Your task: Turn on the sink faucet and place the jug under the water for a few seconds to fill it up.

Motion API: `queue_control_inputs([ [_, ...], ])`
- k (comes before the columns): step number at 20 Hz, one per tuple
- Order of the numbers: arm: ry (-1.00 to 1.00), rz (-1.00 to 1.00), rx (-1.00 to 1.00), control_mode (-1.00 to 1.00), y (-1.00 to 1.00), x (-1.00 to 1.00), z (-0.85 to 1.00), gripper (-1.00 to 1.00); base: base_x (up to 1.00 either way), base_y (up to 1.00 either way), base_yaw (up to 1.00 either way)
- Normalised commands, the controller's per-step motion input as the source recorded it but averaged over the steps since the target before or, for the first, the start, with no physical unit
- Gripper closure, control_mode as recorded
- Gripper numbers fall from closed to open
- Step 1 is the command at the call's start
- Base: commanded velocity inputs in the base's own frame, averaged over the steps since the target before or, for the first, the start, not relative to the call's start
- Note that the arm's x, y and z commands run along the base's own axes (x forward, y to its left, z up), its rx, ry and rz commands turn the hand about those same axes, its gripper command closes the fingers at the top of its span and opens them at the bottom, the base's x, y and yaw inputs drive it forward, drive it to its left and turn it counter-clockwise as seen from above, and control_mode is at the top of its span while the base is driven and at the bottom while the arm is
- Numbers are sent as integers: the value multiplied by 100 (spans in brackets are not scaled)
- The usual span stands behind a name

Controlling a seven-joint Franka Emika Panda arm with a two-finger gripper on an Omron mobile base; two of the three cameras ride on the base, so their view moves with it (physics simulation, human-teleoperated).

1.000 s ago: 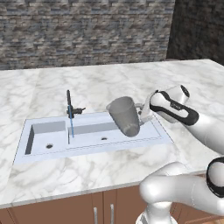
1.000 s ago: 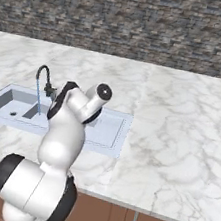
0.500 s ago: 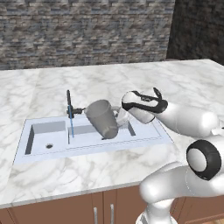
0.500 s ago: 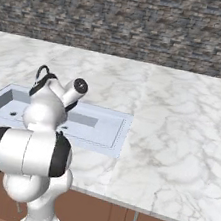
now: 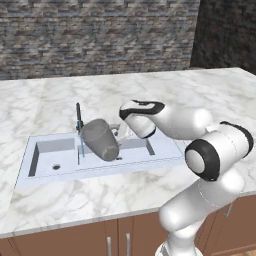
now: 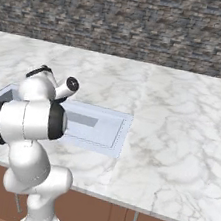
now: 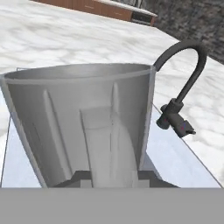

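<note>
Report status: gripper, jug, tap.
Gripper holding the jug, jaws on either side of its handle. Jug tilted over the sink, beside the water, not under it. Faucet running; nothing in the way.

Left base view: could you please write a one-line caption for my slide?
Robot arm holds the tilted jug over the sink, right beside the faucet and its running water.

Two rear base views over one sink (image 5: 150,155); hand view close up
</note>
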Motion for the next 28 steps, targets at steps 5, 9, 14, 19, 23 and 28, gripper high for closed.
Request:
queue_control_inputs([
  [5,1,3,0,-100,12,49,-16,100,0,0,0],
  [9,0,0,1,-100,0,31,-18,100,0,0,0],
  [14,0,0,2,-100,14,27,-16,100,0,0,0],
  [19,1,0,2,-100,26,28,-5,100,0,0,0],
  [23,1,0,2,-100,26,24,-4,100,0,0,0],
  [28,2,-1,1,-100,16,13,-31,100,0,0,0],
])
